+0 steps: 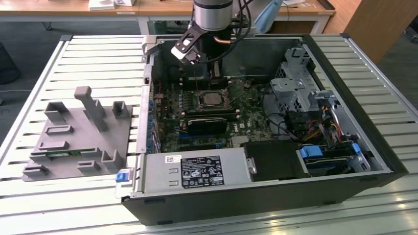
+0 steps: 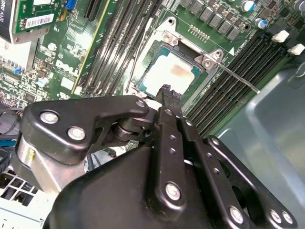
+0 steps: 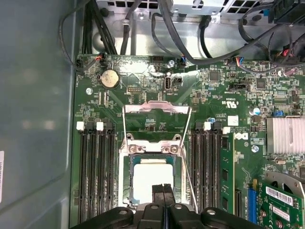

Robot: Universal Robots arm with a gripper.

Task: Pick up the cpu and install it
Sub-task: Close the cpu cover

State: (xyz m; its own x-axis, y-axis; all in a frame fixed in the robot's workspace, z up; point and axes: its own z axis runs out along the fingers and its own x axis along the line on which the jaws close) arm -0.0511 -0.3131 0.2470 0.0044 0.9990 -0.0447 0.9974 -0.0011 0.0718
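Note:
The cpu (image 3: pixel 152 179) lies flat inside the open socket on the green motherboard (image 3: pixel 143 71), its silvery top facing up; it also shows in the second wrist view (image 2: pixel 174 74) and the exterior view (image 1: pixel 210 99). The socket's metal load plate (image 3: pixel 157 107) is flipped up, and its thin lever (image 2: pixel 238 76) stands free beside it. My gripper (image 3: pixel 163 191) hovers just above the near edge of the cpu, its two black fingers pressed together, shut and holding nothing. In the exterior view the gripper (image 1: pixel 212 73) hangs inside the open computer case over the socket area.
Black memory slots (image 3: pixel 97 167) flank the socket on both sides. Cables (image 3: pixel 181 33) run along the case wall. A grey holder (image 1: pixel 78 137) sits on the slatted table at the exterior view's left. The power supply (image 1: pixel 196 171) and the drive cage (image 1: pixel 294 83) crowd the case.

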